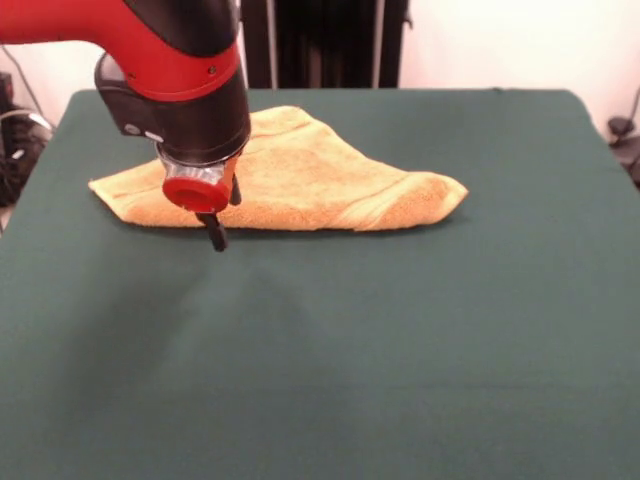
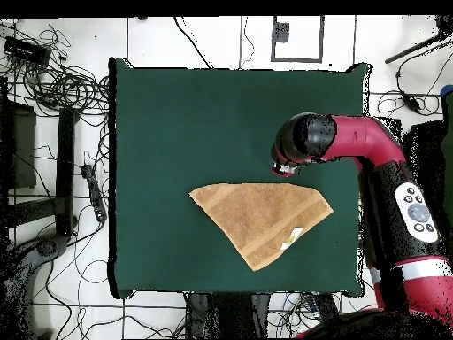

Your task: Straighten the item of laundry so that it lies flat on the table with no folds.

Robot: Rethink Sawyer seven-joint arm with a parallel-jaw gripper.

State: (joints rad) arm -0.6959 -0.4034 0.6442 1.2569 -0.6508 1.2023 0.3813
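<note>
The item of laundry (image 1: 320, 180), an orange-tan terry towel, lies on the green table (image 1: 400, 340) folded over into a rough triangle, with a thick doubled fold at its right end in the front view. From overhead the towel (image 2: 261, 217) points toward the table's (image 2: 195, 124) bottom edge, and a small white tag (image 2: 290, 235) shows near its right side. My gripper (image 1: 218, 232) hangs low at the towel's near left edge in the front view. Seen from above, the gripper (image 2: 283, 168) sits just beyond the towel's upper right edge. Nothing appears held.
The red and black arm (image 2: 380, 168) reaches in over the table's right side in the overhead view. Cables (image 2: 62, 88) and equipment lie on the floor beside the table's left edge. Green cloth surrounds the towel on all sides.
</note>
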